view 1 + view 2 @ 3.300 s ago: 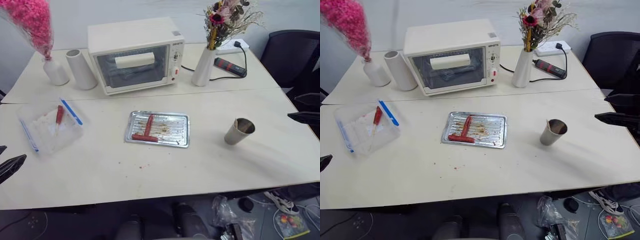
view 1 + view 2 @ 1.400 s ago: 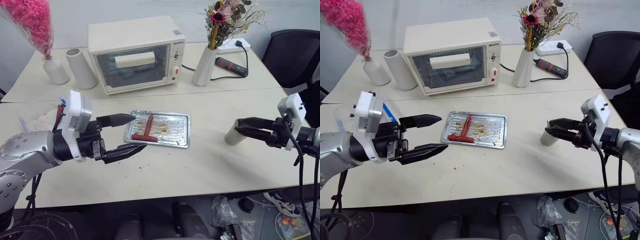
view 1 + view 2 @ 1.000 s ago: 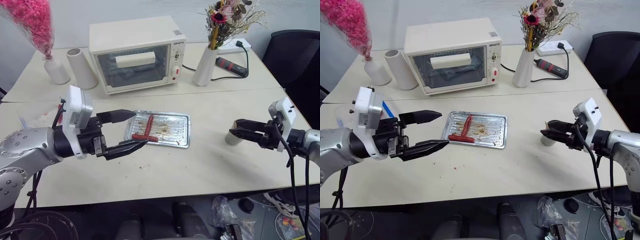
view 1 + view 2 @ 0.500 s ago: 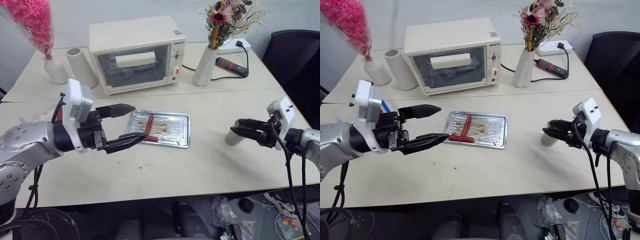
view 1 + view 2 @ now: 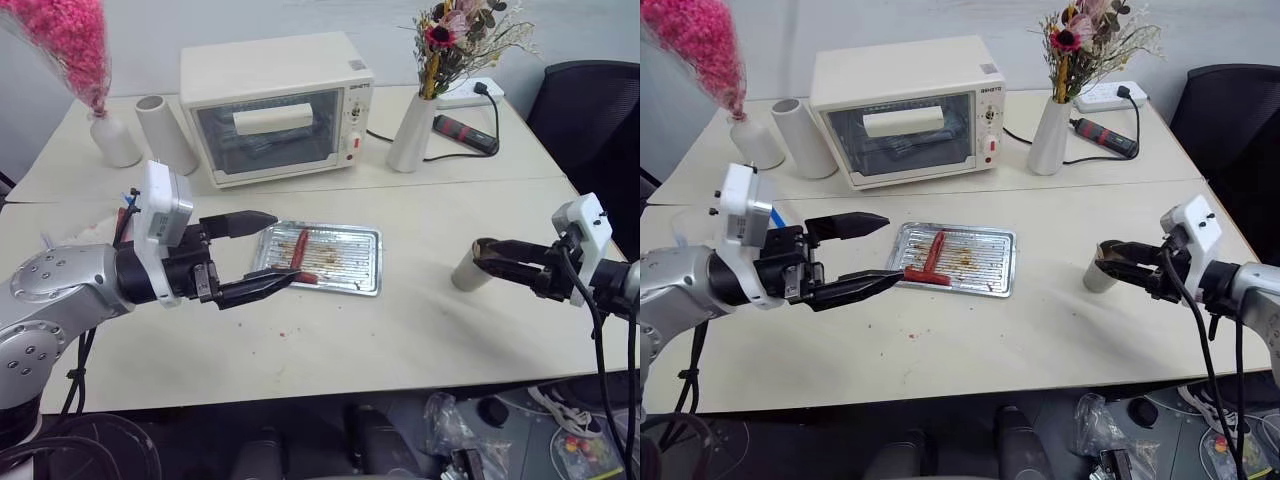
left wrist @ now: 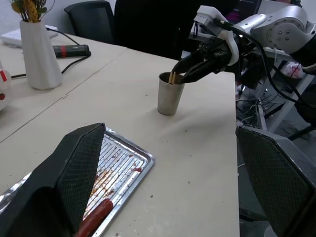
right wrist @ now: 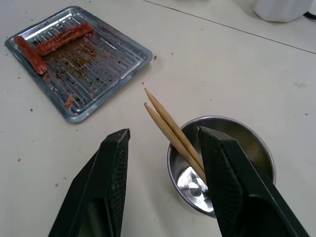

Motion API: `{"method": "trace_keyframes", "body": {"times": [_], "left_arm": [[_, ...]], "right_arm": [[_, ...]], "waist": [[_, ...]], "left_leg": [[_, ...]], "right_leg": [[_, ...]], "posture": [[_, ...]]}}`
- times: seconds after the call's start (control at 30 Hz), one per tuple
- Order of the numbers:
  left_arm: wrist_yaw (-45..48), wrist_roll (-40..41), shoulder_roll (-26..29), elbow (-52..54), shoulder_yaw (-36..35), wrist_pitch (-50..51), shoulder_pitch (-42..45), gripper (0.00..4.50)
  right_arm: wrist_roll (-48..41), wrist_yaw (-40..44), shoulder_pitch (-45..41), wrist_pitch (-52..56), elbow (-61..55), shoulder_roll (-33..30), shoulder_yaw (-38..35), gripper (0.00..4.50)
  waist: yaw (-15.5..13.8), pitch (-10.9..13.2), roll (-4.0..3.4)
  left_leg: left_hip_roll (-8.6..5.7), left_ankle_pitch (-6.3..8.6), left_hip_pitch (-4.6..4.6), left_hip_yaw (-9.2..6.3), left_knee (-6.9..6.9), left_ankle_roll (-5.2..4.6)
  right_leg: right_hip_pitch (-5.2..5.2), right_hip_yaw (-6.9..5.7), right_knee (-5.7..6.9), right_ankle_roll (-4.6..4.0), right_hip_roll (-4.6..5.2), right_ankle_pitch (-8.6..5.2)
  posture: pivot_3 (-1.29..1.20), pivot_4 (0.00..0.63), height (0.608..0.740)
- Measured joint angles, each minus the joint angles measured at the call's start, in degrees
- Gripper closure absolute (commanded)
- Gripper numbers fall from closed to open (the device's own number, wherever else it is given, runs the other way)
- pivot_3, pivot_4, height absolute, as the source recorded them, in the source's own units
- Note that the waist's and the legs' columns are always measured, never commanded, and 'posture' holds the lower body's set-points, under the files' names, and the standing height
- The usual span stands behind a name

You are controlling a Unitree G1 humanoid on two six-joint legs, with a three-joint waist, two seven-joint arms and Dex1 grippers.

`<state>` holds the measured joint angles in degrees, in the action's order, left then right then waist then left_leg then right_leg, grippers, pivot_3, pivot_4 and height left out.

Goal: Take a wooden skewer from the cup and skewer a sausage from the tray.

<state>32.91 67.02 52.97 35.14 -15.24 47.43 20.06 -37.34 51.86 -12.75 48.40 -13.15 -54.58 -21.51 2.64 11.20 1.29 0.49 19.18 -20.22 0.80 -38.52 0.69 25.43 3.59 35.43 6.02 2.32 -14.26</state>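
Observation:
The tan-grey cup (image 5: pixel 466 271) stands on the table's right side, and two wooden skewers (image 7: pixel 170 123) lean out of it. My right gripper (image 7: pixel 165 132) is open just above the cup's rim. Its fingers stand on either side of the skewer tips without touching them. The silver tray (image 5: pixel 348 264) lies mid-table and holds two dark red sausages (image 5: pixel 936 246) in a T shape. My left gripper (image 5: pixel 276 249) hovers wide open at the tray's left end, and its lower finger crosses in front of one sausage (image 5: pixel 305 277). Nothing is held between its fingers.
A white toaster oven (image 5: pixel 275 105) stands at the back. Left of it are a white cylinder (image 5: pixel 165 135) and a vase of pink flowers (image 5: pixel 112 142). A white vase of dried flowers (image 5: pixel 405 135) and a power strip (image 5: pixel 462 128) are at the back right, and a black chair (image 5: pixel 590 110) is beyond the table.
Both arms have come into view over the table, the left to the tray and the right to the cup. Over the last second both have moved only slightly.

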Motion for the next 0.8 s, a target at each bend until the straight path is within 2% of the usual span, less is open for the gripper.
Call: {"method": "trace_keyframes", "body": {"times": [0.8], "left_arm": [[1.7,-2.36,-0.54,-1.3,0.61,-0.01,1.94,0.0]], "right_arm": [[-2.11,-1.85,0.58,0.36,-2.15,1.58,1.16,2.27]], "waist": [[-0.8,0.01,0.01]], "left_leg": [[0.0,0.0,-0.01,-0.01,-0.03,-0.01]], "right_leg": [[0.0,-0.01,-0.02,0.0,0.0,0.0]], "posture": [[0.0,0.15,0.74]]}}
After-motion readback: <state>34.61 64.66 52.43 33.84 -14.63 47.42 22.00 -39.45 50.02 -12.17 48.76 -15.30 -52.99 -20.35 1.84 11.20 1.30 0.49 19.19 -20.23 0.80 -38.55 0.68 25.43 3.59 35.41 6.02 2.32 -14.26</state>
